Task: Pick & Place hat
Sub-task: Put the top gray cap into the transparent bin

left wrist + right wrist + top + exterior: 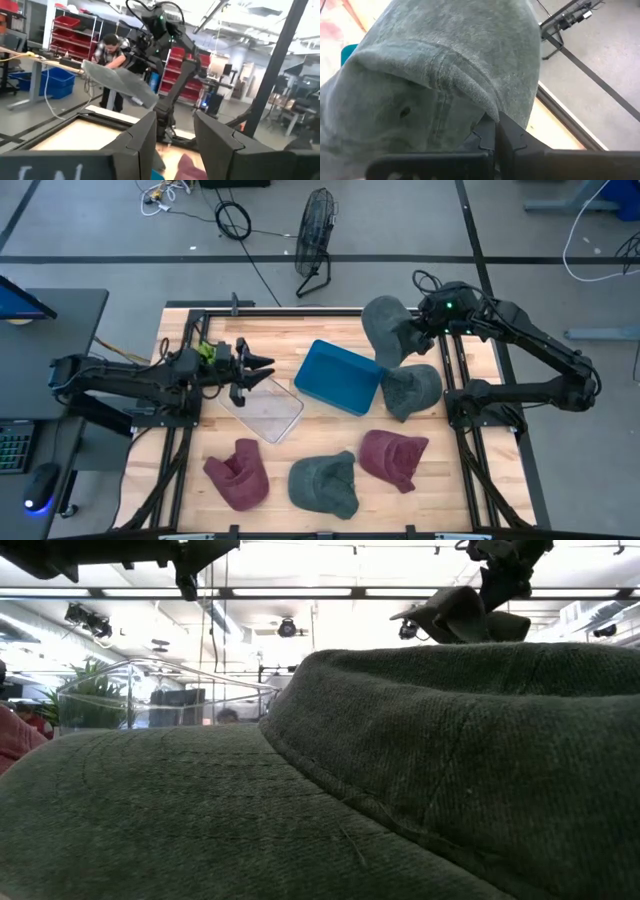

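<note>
My right gripper (418, 330) is shut on a grey-green hat (385, 330) and holds it in the air over the table's far right, just beyond the blue bin (338, 377). The held hat also shows in the low view (462, 615), the left wrist view (117, 80) and the right wrist view (445, 65). My left gripper (258, 370) is open and empty above the clear plastic container (265, 408) at the left. Several other hats lie on the table: grey (412, 390), maroon (393, 457), grey-green (325, 483), maroon (238, 473). My right gripper pinches the hat between its two shut fingers at a folded edge of the cloth (487, 107). The fingers come from the table's right side, slanting down. The hat is lifted clear of the table and spreads out past and below the fingers, slack.
The blue bin sits at the table's middle, and the clear container lies left of it under my left gripper. The grey-green hat at the near edge fills the low view (300, 790). A floor fan (315, 240) stands beyond the far edge. A person (112, 55) works in the room beyond the table.
</note>
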